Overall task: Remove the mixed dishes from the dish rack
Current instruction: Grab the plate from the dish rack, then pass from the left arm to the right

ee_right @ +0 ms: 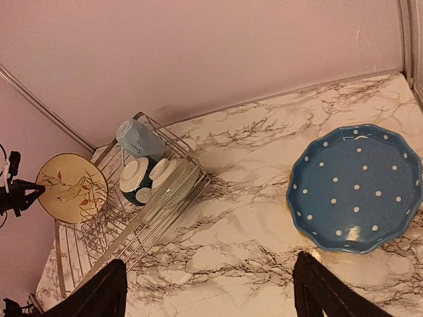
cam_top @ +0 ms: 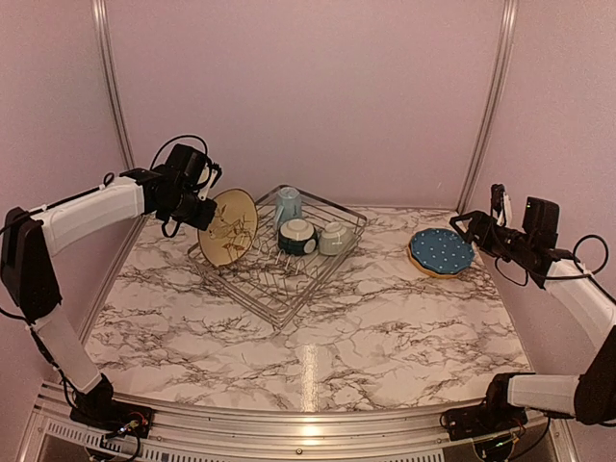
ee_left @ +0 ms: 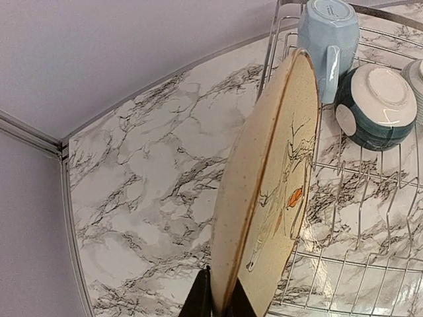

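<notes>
Left tool (ee_left: 221, 300) pinches the cream leaf plate (ee_left: 271, 191) upright at the dish rack's (cam_top: 279, 322) left edge. Right tool (ee_right: 210, 294) gapes empty over the blue dotted plate (ee_right: 357, 188), already on the table (cam_top: 289, 375). Mug (cam_top: 287, 205) and two bowls (cam_top: 296, 236) (cam_top: 335, 238) await unloading.

The left arm (cam_top: 91, 214) and right arm (cam_top: 577, 294) have white tubular links with black joints and bases. Thin black cables (cam_top: 178, 142) loop at the wrists. The left hand (cam_top: 212, 219) and right hand (cam_top: 462, 223) are black, with tapered fingers.

Cream leaf-motif plate (ee_left: 271, 198) upright between the jaws; pale blue mug (ee_left: 327, 36), teal bowl (ee_left: 373, 105) in dish rack (ee_left: 357, 262) beyond.
</notes>
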Controlling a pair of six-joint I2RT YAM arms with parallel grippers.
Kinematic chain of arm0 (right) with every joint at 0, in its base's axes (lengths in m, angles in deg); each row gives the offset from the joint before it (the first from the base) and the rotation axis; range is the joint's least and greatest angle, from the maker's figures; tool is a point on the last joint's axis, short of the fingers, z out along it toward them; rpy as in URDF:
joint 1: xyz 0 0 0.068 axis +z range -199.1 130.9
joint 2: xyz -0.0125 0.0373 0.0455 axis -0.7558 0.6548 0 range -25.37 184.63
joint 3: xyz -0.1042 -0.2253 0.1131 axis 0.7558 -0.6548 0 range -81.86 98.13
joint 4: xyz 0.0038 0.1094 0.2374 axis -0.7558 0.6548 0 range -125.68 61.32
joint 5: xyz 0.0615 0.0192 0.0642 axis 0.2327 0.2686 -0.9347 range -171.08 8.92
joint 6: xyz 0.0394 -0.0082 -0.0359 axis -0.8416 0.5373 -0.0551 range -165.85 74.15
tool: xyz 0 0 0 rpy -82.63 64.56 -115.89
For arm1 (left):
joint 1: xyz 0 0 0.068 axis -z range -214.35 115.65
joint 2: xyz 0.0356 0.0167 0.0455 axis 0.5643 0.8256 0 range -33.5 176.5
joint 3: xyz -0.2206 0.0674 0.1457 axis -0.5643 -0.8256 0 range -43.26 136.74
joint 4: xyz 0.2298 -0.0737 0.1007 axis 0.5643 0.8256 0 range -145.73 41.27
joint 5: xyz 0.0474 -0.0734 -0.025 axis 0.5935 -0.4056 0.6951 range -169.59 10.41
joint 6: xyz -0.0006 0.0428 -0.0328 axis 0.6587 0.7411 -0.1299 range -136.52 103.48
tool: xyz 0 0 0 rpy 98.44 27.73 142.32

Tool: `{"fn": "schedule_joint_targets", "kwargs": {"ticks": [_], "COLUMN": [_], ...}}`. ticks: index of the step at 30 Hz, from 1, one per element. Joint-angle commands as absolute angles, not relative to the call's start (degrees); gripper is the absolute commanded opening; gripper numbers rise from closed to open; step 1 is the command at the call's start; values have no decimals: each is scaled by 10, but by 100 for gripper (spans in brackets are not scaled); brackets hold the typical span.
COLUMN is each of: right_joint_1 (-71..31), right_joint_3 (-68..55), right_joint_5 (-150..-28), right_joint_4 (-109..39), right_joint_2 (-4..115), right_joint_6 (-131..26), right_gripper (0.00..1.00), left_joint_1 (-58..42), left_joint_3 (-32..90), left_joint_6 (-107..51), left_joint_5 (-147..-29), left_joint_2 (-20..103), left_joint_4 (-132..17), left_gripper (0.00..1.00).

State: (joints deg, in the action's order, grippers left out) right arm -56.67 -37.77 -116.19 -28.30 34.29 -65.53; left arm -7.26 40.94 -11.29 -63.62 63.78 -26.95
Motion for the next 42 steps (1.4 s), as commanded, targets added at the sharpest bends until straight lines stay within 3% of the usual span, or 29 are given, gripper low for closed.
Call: {"fn": "schedule_joint_targets", "kwargs": {"ticks": [1,11,22,30,42], "right_joint_1": [-566,-565,-548,-393,-175], "right_joint_3": [-380,-377,-387,-372,-314], "right_joint_5": [-1168,-1173,-1196,-1179,-1188], "right_joint_4": [-297,-294,-318,-410,-645], "right_joint_2": [343,343,361,406,600], "right_joint_6": [-667,-671,-708,-791,-968], "right_gripper": [83,83,84,84,80], "left_joint_1": [-69,-68,-69,-69,-68], "left_joint_3": [430,475,437,345,190], "left_joint_6": [-181,-239,-333,-439,-620], "left_joint_5": [-604,-584,-728,-879,-1015], "left_joint_2": [562,551,472,444,452], "left_joint_4": [-327,-292,-327,-426,-667], "left_gripper": [0,0,0,0,0]}}
